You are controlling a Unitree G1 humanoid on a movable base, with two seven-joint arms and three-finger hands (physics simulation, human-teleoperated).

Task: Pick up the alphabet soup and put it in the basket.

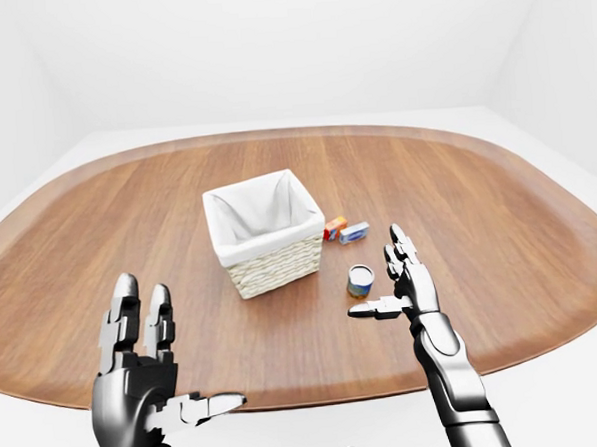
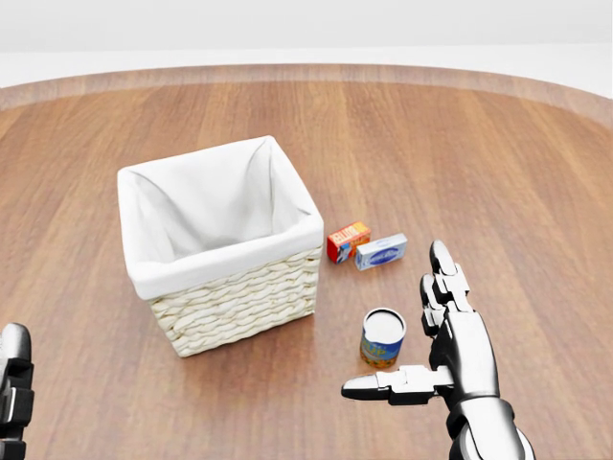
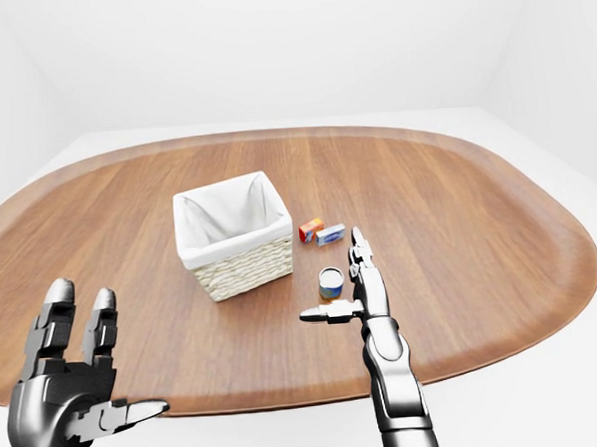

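Observation:
The alphabet soup can (image 2: 383, 338), white-topped with a blue and yellow label, stands upright on the wooden table. Up and to its left sits the wicker basket (image 2: 244, 293) with a white cloth lining, nothing visible inside. My right hand (image 2: 414, 337) is open just right of the can, thumb pointing left below it, fingers apart from it. My left hand (image 1: 171, 360) is open, low at the left of the left-eye view, far from the can; only its fingertip (image 2: 13, 347) shows in the head view.
A small orange box (image 2: 347, 241) and a blue-and-white box (image 2: 380, 252) lie side by side right of the basket, behind the can. The oval table's near edge (image 1: 318, 395) runs below my hands in the left-eye view.

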